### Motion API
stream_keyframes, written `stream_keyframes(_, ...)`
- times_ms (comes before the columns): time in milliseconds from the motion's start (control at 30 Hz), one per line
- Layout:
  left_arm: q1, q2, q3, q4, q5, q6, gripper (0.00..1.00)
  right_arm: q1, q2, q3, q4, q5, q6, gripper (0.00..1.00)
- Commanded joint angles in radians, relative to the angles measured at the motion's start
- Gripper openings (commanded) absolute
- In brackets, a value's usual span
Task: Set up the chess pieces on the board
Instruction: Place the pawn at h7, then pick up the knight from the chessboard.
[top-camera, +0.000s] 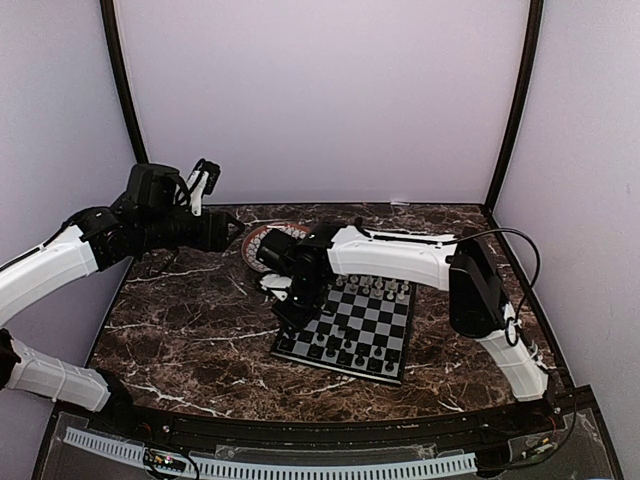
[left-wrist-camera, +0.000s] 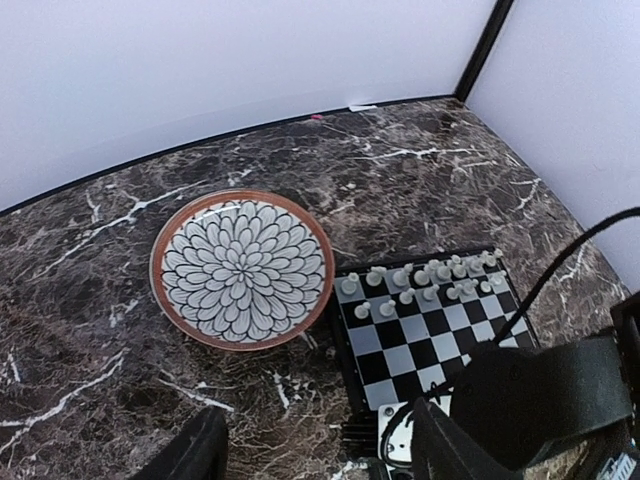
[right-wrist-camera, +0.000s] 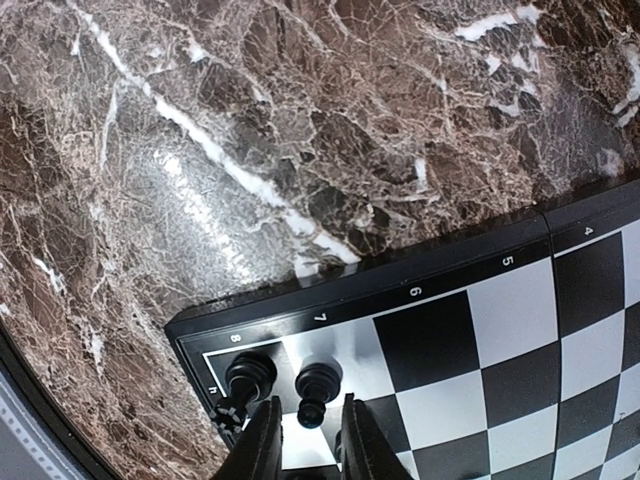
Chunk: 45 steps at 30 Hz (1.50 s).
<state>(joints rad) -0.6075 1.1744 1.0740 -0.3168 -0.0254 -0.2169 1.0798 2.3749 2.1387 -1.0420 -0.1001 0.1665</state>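
- Five numerals, 4, 5, 6, 7 and 8, run in pale print along the black border of the board (right-wrist-camera: 400, 280); a small mark at its corner by the 8 is too blurred to read.
- No other writing can be made out in any view.
- Right gripper (right-wrist-camera: 305, 445) hangs over the board's near left corner, its fingers (right-wrist-camera: 262, 445) only narrowly parted.
- One black piece (right-wrist-camera: 318, 380) stands on the square ahead of them, its head poking into the gap; pale square shows on either side of it, so the fingers look released, not clamped.
- Second black piece (right-wrist-camera: 250, 375) stands just beside it on the corner square.
- Left gripper (left-wrist-camera: 315, 415) hovers high at the far left, spread wide and holding nothing.
- Below it lies the patterned plate (left-wrist-camera: 160, 262), just left of the board's far corner.
- White pieces (left-wrist-camera: 420, 280) fill the board's two far rows; black ones stand along its near edge.
- Board lies flat on the marble table (right-wrist-camera: 250, 120), right of centre.
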Motion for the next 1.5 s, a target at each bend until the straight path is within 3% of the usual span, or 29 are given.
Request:
stream_keyframes(0, -0.003, -0.004, -0.011, 0.013, 0.178, 0.086, 0.64, -0.034, -0.166, -0.092, 0.037, -0.015, 0.02, 0.23)
stream_keyframes(200, -0.035, 0.095, 0.052, -0.009, 0.332, 0.201, 0.6, -0.157, -0.48, -0.429, 0.175, -0.063, 0.085, 0.25)
stream_keyframes(433, -0.173, 0.315, 0.219, -0.136, 0.314, 0.391, 0.58, -0.343, -0.77, -0.814, 0.268, -0.062, 0.126, 0.26)
stream_keyframes(533, -0.225, 0.426, 0.287, -0.181, 0.286, 0.443, 0.58, -0.402, -0.848, -0.896, 0.273, -0.056, 0.135, 0.26)
stream_keyframes(900, -0.308, 0.725, 0.485, -0.241, 0.252, 0.537, 0.54, -0.504, -0.884, -0.95, 0.232, -0.068, 0.105, 0.27)
stream_keyframes(1467, -0.341, 0.901, 0.548, -0.24, 0.269, 0.607, 0.5, -0.517, -0.873, -0.967, 0.217, -0.111, 0.105, 0.28)
